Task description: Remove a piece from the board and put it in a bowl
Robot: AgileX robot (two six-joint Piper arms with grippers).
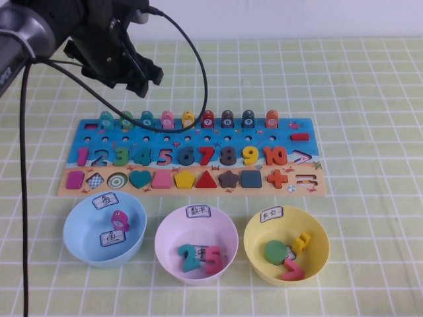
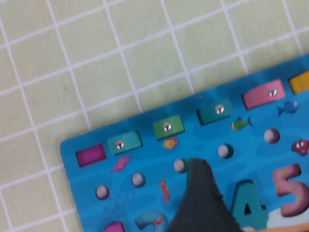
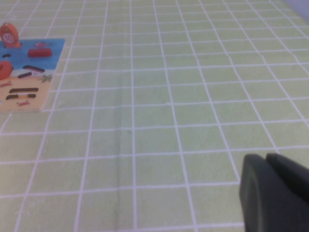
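Tabletop [image 1: 370,99]: pale green cloth, white grid lines. Board [image 1: 99,142]: blue upper band printed with small sea creatures, tan lower band; multicoloured numbers and shape pieces set in it. Green piece [image 1: 127,119] in the back row, between teal ones; a pink, a yellow, a red, two dark ones and an orange one further along, though the marks on their faces are too small to read. Light blue bowl [image 1: 82,241] with white handwritten labels; pale pink bowl [image 1: 166,239]; yellow bowl [image 1: 316,254]. Left pincer [image 1: 135,74]: black. Right pincer [image 3: 270,193]: black.
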